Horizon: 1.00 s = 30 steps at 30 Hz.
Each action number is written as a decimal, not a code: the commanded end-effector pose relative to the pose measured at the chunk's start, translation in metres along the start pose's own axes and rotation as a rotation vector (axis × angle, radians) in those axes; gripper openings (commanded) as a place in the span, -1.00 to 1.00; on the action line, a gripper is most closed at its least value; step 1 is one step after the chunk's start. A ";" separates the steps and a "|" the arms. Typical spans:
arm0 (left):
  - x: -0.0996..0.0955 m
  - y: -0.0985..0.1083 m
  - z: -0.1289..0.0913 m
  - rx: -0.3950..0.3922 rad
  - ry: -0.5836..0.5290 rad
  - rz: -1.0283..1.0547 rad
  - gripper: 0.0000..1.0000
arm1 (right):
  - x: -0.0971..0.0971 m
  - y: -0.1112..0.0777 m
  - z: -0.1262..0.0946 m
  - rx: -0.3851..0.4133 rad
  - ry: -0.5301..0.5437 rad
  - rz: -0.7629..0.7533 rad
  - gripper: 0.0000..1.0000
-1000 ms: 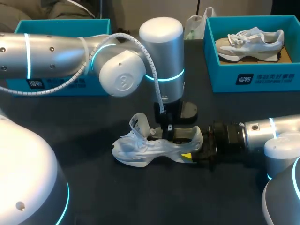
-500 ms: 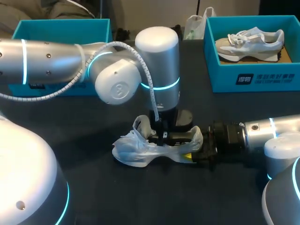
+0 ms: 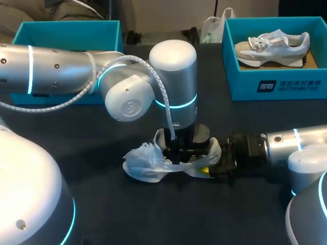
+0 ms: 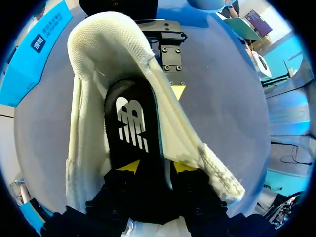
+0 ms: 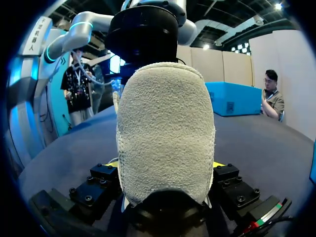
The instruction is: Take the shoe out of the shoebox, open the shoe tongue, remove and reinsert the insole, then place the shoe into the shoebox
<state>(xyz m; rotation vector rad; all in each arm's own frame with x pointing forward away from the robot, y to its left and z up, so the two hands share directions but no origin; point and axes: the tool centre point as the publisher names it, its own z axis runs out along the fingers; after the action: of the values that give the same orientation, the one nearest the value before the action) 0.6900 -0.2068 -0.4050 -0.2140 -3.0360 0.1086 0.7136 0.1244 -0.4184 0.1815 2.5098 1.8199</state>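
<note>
Two grippers meet at the white shoe (image 3: 145, 164) on the dark table (image 3: 153, 214); from above, my left gripper (image 3: 180, 151) has dropped from over the shoe down into its mouth. My left wrist shows its yellow tips open above the black insole (image 4: 131, 123) inside, so I think gripping it can start. My right wrist shows my right gripper (image 5: 165, 165) squeezed on the shoe's back end, holding it steady.

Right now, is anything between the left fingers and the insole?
Nothing visible. The left gripper sits inside the shoe, its fingers open above the black insole, not yet holding it.
</note>
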 end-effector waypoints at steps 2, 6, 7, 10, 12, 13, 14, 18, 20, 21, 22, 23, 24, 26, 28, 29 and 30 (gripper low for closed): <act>0.004 -0.004 0.016 -0.013 -0.070 -0.016 -0.26 | 0.000 0.001 0.002 0.007 0.000 0.002 -1.00; -0.003 -0.006 0.024 -0.028 -0.132 -0.033 -0.29 | 0.000 0.001 0.002 0.007 0.000 0.002 -1.00; -0.004 -0.006 0.026 -0.035 -0.148 -0.039 -0.29 | 0.000 0.001 0.002 0.007 0.000 0.002 -1.00; -0.010 -0.006 0.029 -0.052 -0.182 -0.055 -0.29 | 0.000 0.001 0.002 0.007 0.000 0.002 -1.00; -0.015 -0.005 0.029 -0.054 -0.185 -0.063 -0.33 | 0.000 0.001 0.002 0.007 0.000 0.002 -1.00; -0.016 -0.004 0.028 -0.055 -0.188 -0.070 -0.35 | 0.000 0.001 0.002 0.007 0.000 0.002 -1.00; -0.017 -0.004 0.028 -0.056 -0.193 -0.074 -0.36 | 0.000 0.001 0.002 0.007 0.000 0.002 -1.00; -0.025 -0.002 0.024 -0.065 -0.231 -0.094 -0.38 | 0.000 0.001 0.002 0.007 0.000 0.002 -1.00; -0.029 -0.001 0.024 -0.072 -0.237 -0.100 -0.39 | 0.000 0.001 0.002 0.007 0.000 0.002 -1.00; -0.030 0.000 0.024 -0.076 -0.240 -0.103 -0.40 | 0.000 0.001 0.002 0.007 0.000 0.002 -1.00; -0.032 0.000 0.024 -0.075 -0.238 -0.106 -0.40 | 0.000 0.001 0.002 0.007 0.000 0.002 -1.00; -0.033 0.002 0.023 -0.067 -0.220 -0.113 -0.40 | 0.000 0.001 0.002 0.007 0.000 0.002 -1.00; -0.034 0.002 0.022 -0.065 -0.219 -0.115 -0.41 | 0.000 0.001 0.002 0.007 0.000 0.002 -1.00; -0.034 0.004 0.019 -0.058 -0.210 -0.120 -0.40 | 0.000 0.001 0.002 0.007 0.000 0.002 -1.00; -0.034 0.005 0.015 -0.051 -0.192 -0.119 -0.40 | 0.000 0.001 0.002 0.007 0.000 0.002 -1.00; -0.034 0.005 0.015 -0.051 -0.194 -0.118 -0.42 | 0.000 0.001 0.002 0.007 0.000 0.002 -1.00; -0.034 0.005 0.014 -0.051 -0.195 -0.117 -0.42 | 0.000 0.001 0.002 0.007 0.000 0.002 -1.00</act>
<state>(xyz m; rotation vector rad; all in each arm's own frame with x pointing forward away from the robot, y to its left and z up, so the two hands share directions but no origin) 0.7032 -0.2071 -0.4096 -0.0291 -3.2416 0.0329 0.7169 0.1236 -0.4190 0.1852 2.5082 1.8186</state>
